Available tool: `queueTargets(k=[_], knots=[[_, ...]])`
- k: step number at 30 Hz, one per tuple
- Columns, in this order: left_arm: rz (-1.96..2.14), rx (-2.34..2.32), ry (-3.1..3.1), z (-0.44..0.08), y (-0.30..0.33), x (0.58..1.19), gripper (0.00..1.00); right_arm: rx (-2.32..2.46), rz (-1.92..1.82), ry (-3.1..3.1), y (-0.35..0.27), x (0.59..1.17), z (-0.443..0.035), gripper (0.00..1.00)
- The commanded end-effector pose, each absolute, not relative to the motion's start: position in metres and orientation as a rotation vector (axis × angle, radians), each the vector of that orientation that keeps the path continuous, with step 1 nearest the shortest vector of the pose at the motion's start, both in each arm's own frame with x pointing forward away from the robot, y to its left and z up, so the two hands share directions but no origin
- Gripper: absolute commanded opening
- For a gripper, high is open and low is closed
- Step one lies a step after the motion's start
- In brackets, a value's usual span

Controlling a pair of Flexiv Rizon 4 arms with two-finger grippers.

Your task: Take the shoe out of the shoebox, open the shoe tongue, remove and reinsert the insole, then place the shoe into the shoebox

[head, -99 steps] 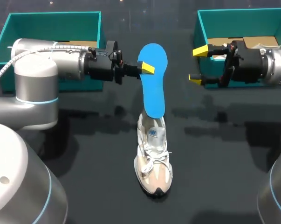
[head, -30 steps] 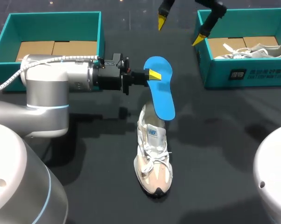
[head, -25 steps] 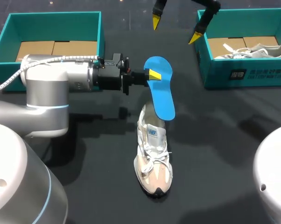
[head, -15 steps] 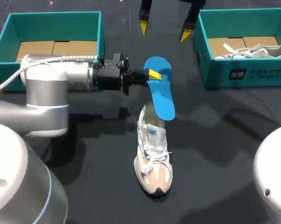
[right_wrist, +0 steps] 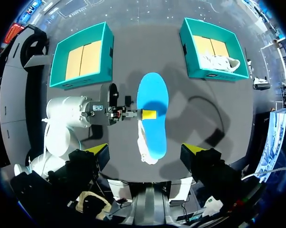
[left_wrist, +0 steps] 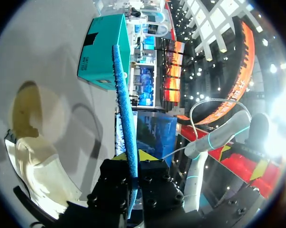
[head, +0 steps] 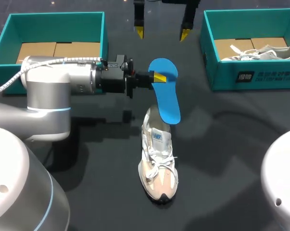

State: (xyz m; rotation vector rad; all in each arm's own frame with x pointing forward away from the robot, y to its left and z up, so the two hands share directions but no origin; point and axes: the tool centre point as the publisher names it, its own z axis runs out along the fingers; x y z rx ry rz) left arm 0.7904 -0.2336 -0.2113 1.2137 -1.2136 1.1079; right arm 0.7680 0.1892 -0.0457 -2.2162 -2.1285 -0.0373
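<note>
My left gripper (head: 157, 77) is shut on the edge of a blue insole (head: 165, 98) and holds it in the air. The insole's lower end hangs over the heel opening of a white and beige shoe (head: 157, 166) lying on the dark table. In the left wrist view the insole (left_wrist: 125, 118) shows edge on between the fingers of this gripper (left_wrist: 132, 159), with the shoe (left_wrist: 36, 161) beside them. My right gripper (head: 161, 33) hangs open high beyond the insole, nothing between its fingers. From there the right gripper (right_wrist: 146, 149) looks down on the insole (right_wrist: 152, 111).
A teal shoebox (head: 56, 17) lined with cardboard stands at the back left. A second teal shoebox (head: 279, 72) at the back right holds another white shoe (head: 262, 50). Both boxes show in the right wrist view, the left box (right_wrist: 81, 54) and the right box (right_wrist: 211, 47).
My right gripper has risen from beside the right shoebox and swung left along the far side, to beyond the insole. The left arm has kept still with the insole over the last second.
</note>
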Motion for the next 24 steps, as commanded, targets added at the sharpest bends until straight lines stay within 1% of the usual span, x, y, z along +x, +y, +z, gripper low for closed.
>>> queueTargets(k=[1, 10, 24], knots=[[1.109, 1.213, -1.213, -0.212, -0.235, 0.79, 0.0, -2.228, -0.064, -2.127, 0.185, 0.763, -0.052, 1.0], [1.109, 1.213, -1.213, -0.212, -0.235, 0.79, 0.0, -2.257, -0.083, -2.122, 0.176, 0.768, -0.062, 1.0], [1.109, 1.213, -1.213, -0.212, -0.235, 0.79, 0.0, -2.113, -0.509, -1.947, 0.136, 0.774, -0.056, 1.0]])
